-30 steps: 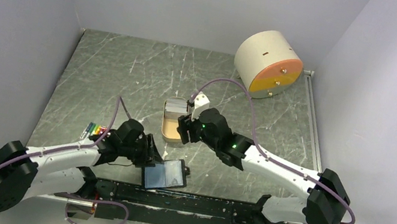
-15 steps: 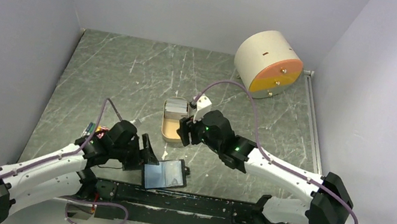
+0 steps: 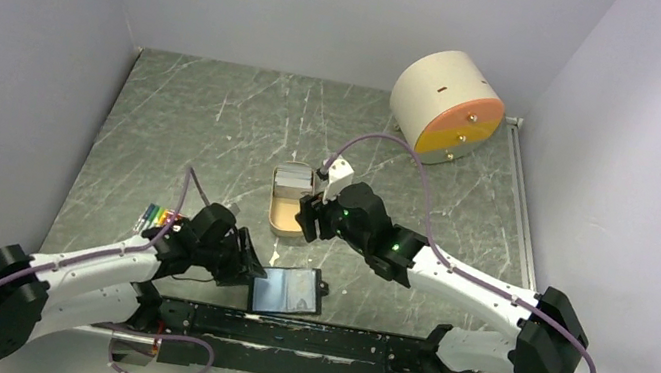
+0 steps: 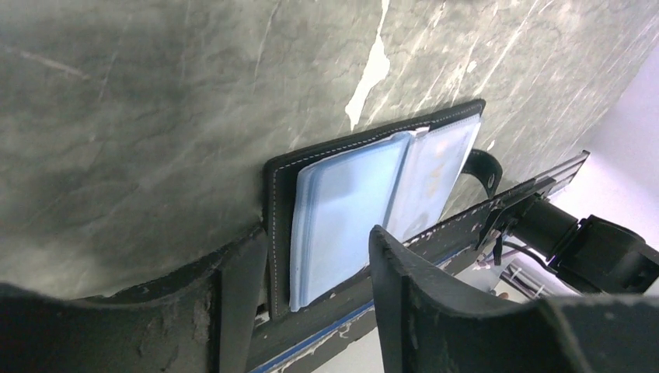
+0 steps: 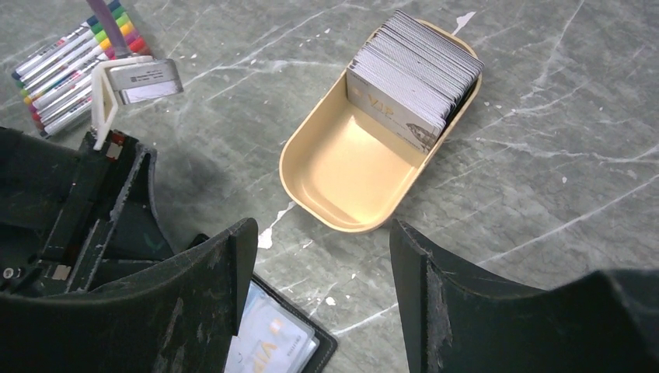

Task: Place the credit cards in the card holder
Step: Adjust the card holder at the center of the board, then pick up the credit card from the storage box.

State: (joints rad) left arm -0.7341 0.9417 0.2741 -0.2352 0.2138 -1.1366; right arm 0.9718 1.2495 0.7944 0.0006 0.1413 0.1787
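A dark grey-green tabletop, veined and scuffed with white, sits enclosed by plain pale lilac panels: a back wall, a left wall and a right wall. A black rail runs along its near edge. The light is soft and even.

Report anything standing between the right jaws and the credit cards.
Nothing visible does. The credit cards stand stacked at the far end of the tray, open from above; the right jaws hang open near its empty end.
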